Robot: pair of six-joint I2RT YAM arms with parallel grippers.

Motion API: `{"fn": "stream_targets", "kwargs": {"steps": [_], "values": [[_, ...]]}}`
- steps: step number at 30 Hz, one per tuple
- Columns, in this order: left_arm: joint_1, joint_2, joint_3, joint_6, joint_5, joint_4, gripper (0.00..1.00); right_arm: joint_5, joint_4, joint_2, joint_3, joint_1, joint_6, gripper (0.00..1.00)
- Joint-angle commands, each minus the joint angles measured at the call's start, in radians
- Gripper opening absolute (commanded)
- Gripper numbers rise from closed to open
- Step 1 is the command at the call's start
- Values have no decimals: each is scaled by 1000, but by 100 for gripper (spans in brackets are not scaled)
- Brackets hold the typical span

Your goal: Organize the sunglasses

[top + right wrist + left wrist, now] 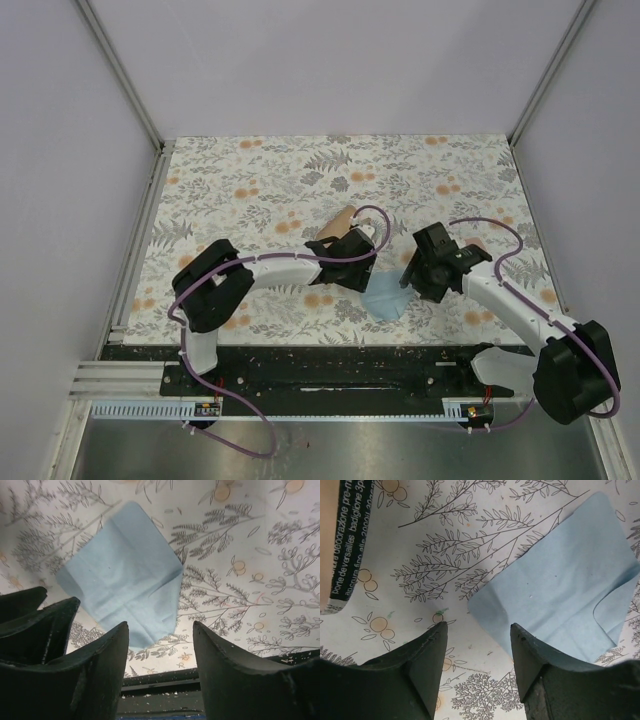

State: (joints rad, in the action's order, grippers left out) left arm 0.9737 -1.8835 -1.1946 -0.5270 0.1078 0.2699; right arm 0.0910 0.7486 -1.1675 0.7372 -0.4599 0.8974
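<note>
1. Black label (350,540) on pale oblong case (327,530) reads "porte de versailles"; other lines cut off.
2. Count: 1 case, 1 blue cloth (560,575), 2 tools.
3. Cloth lies on floral surface (260,180) between both tools, near its front edge, 1 corner folded over.
4. Left tool (477,627) wide, gripping nothing; right tool (160,625) wide, gripping nothing.
5. Sunglasses: cannot tell where, no view shows them.

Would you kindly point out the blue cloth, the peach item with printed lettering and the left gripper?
blue cloth (125,572): right wrist view, its flat middle.
peach item (351,545): left wrist view, its black lettered band.
left gripper (479,627): left wrist view, midway between fingertips.
</note>
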Motion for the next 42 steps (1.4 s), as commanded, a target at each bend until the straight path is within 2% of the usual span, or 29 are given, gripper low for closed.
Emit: {"fn": "stream_targets", "kwargs": {"steps": [1,4,7,14,22,27,31,33,35,42], "values": [[-15,-22,-26,4,-20,-61,56,115,18,0,71,39,-35,61],[-29,-40,-31,4,-54,-81,55,87,-8,-38,85,99,-58,56],[-30,-55,-39,15,-82,-81,50,84,-23,-76,106,136,-77,55],[-32,-37,12,7,-151,-89,25,61,-60,-127,151,168,-110,55],[-30,-60,40,-10,-165,-94,21,-39,-107,-230,166,175,-107,54],[-30,-57,23,-2,-113,-71,4,-56,-141,-262,172,175,-120,51],[-32,-31,-3,28,-45,-38,3,-65,-156,-294,191,176,-121,51],[-33,-19,-14,42,-33,-29,2,-77,-167,-320,205,175,-121,47],[-33,-8,-17,51,-28,-29,1,-86,-183,-342,215,173,-133,44],[-33,40,10,73,-30,-66,0,-142,-204,-440,254,175,-187,43]]}}
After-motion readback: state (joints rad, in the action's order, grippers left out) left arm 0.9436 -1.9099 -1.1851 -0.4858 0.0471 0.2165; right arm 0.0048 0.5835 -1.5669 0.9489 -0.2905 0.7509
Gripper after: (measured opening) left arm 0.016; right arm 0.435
